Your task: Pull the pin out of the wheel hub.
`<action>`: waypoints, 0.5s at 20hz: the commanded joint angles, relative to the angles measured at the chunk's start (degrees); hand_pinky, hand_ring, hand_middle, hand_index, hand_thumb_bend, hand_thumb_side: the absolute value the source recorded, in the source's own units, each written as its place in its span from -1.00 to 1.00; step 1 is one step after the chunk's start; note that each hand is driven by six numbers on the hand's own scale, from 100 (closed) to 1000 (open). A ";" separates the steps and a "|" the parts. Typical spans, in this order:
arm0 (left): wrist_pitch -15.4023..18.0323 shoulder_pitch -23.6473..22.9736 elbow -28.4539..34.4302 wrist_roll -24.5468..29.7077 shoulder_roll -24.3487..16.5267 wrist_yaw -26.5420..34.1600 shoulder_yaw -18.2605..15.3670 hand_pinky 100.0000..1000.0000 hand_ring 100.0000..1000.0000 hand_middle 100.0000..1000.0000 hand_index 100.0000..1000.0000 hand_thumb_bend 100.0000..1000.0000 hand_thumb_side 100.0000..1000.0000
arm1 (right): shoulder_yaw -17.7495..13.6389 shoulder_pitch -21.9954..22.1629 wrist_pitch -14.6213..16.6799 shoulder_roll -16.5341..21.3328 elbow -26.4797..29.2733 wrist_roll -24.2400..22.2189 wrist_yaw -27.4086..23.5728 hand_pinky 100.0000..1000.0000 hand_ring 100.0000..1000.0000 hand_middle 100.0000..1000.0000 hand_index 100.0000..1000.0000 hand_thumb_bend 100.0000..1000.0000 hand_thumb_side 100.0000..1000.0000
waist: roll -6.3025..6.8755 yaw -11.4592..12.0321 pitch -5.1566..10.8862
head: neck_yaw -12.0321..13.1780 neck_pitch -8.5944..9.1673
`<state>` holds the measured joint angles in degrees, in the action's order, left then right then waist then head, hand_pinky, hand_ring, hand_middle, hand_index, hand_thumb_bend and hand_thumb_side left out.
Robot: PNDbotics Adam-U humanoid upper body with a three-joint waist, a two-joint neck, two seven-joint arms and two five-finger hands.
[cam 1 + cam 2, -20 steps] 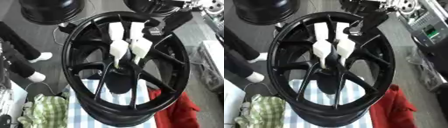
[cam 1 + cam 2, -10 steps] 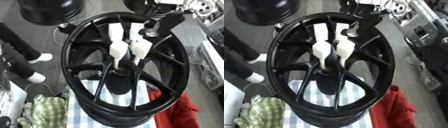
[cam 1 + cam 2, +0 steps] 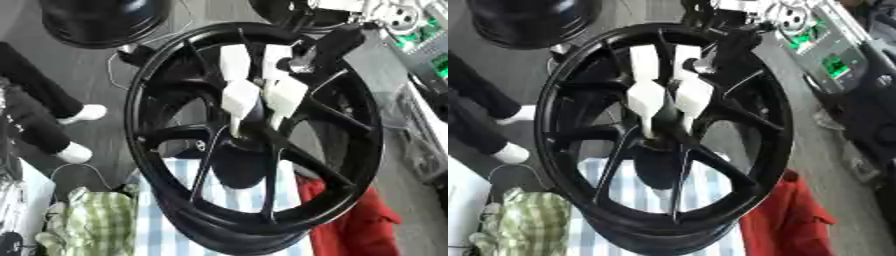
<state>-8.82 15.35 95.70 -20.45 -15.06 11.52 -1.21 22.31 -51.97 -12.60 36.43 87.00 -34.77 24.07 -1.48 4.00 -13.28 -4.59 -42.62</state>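
A large black spoked wheel hub [image 3: 254, 135] lies flat, face up, on a blue-and-white checked cloth [image 3: 171, 200]. In its middle sit four white pieces [image 3: 260, 92] in two rows of two. They taper downward to the dark centre boss [image 3: 238, 160]. I cannot make out a pin apart from them. My right arm [image 3: 339, 42], black with a silver joint [image 3: 291, 64], comes in from the upper right. It ends at the rim beside the upper white pieces, and the hand itself shows, its fingertips at the upper right one. My left hand does not show.
Two more black wheels lie on the floor at top left [image 3: 101, 20] and top middle [image 3: 293, 12]. A person's legs [image 3: 39, 115] stand at the left. A green checked cloth [image 3: 87, 222] and a red cloth [image 3: 350, 220] flank the wheel's base. Equipment with green boards [image 3: 824, 47] is at the right.
The view as a whole is almost the same. The wheel and the white pieces keep the same places relative to each other, but my right hand has moved closer to the upper right white piece.
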 commanded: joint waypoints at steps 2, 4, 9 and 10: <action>0.09 0.66 1.27 0.31 -0.77 0.16 -0.09 0.40 0.38 0.27 0.40 -0.73 0.54 | -0.57 -1.49 0.63 0.44 -0.71 0.09 0.84 0.71 0.62 0.58 0.70 -0.32 -0.51 | 0.13 0.11 0.53 | 0.21 0.88; 0.09 0.71 1.29 0.31 -0.78 0.18 -0.10 0.40 0.38 0.27 0.40 -0.73 0.54 | -0.57 -1.53 0.92 0.27 -1.24 -0.09 1.11 0.72 0.64 0.60 0.70 -0.32 -0.51 | 0.14 0.15 0.40 | 0.22 0.94; 0.07 0.78 1.31 0.35 -0.76 0.22 -0.08 0.40 0.38 0.28 0.40 -0.74 0.55 | -0.75 -1.61 1.69 -0.03 -2.62 -0.30 1.67 0.73 0.67 0.63 0.70 -0.31 -0.50 | 0.13 0.27 0.07 | 0.22 1.16; 0.06 0.79 1.31 0.36 -0.75 0.22 -0.07 0.40 0.38 0.28 0.40 -0.75 0.55 | -0.79 -1.61 1.80 -0.07 -2.79 -0.30 1.60 0.74 0.67 0.62 0.69 -0.32 -0.50 | 0.13 0.30 0.03 | 0.22 1.18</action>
<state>-8.78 15.38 95.71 -20.33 -15.06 11.57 -1.21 22.29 -52.40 -11.10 35.52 84.27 -35.16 25.33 -1.48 4.29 -13.94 -4.47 -42.16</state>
